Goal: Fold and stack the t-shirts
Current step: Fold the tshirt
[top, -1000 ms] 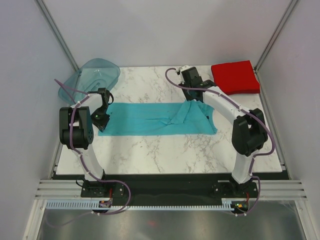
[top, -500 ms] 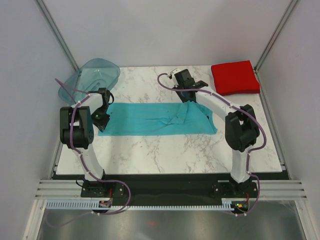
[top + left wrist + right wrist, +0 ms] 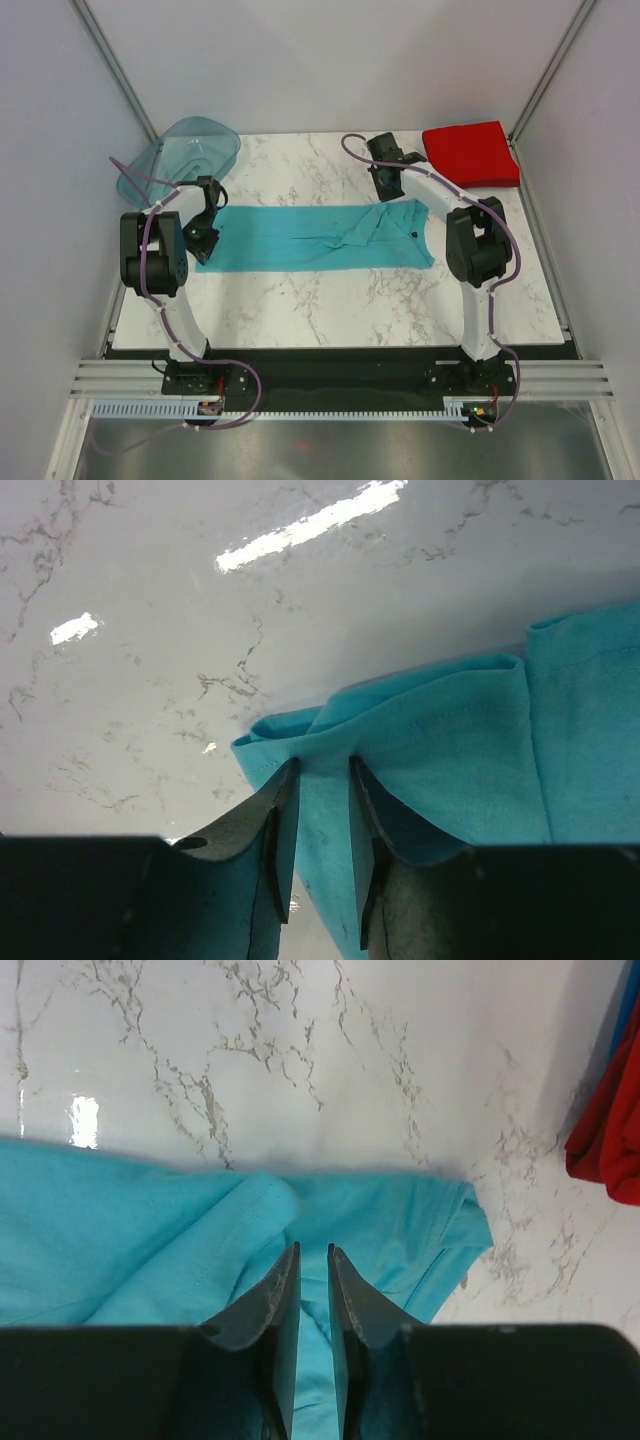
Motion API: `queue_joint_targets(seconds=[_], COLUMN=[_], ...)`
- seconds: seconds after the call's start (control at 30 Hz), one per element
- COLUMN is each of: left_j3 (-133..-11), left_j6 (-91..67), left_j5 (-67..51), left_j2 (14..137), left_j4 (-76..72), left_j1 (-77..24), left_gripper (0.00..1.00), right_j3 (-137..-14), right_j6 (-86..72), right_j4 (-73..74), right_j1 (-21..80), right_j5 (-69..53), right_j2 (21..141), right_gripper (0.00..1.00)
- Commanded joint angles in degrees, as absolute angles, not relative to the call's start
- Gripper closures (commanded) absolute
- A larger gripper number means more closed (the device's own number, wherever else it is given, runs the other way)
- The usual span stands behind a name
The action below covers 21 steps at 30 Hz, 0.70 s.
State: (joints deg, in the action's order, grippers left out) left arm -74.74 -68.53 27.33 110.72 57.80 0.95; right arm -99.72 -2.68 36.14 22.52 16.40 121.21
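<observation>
The teal t-shirt (image 3: 300,238) lies as a long flat strip across the middle of the marble table (image 3: 330,300). My left gripper (image 3: 205,236) is at its left end, part open over a corner of the cloth (image 3: 400,740); its point in the left wrist view is (image 3: 322,770). My right gripper (image 3: 386,196) is at the shirt's far edge towards the right. Its jaws are nearly together with nothing between them, and its point in the right wrist view is (image 3: 312,1252). The red t-shirt (image 3: 470,155), a folded square, lies at the far right corner.
A translucent teal plastic tray (image 3: 185,150) sits at the far left corner, close behind my left arm. The red shirt's edge (image 3: 610,1130) shows at the right of the right wrist view. Enclosure walls stand on both sides.
My right arm has swung its elbow inward and turned its wrist, with the gripper staying over the shirt's far edge. The shirt's right end now lies flatter. My left gripper has not moved.
</observation>
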Motion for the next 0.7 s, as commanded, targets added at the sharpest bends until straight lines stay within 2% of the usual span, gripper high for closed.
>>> queue_joint_targets(seconds=[0.0, 0.17, 0.37, 0.5, 0.67], left_j3=[-75.05, -76.64, -78.66, -78.84, -76.56], left_j6=[-70.93, -70.49, -69.09, -68.99, -69.43], left_j5=[27.34, 26.81, 23.91, 23.73, 25.04], left_j2=[111.89, 106.27, 103.36, 105.2, 110.64], left_j4=[60.03, 60.82, 60.65, 60.12, 59.33], left_j1=[1.76, 1.49, -1.49, -3.77, -3.87], left_gripper=[0.66, 0.65, 0.65, 0.64, 0.64], right_j3=[-103.7, -101.7, -78.53, -71.2, -65.41], right_j6=[-8.78, -21.76, -31.28, -32.78, -32.26], right_j4=[38.66, 44.9, 40.44, 36.74, 35.59], right_j1=[23.29, 20.67, 16.7, 15.73, 14.42], right_j5=[17.22, 17.5, 10.9, 7.83, 9.49], right_j2=[119.19, 113.13, 101.44, 98.35, 98.44], right_gripper=[0.75, 0.65, 0.73, 0.74, 0.75])
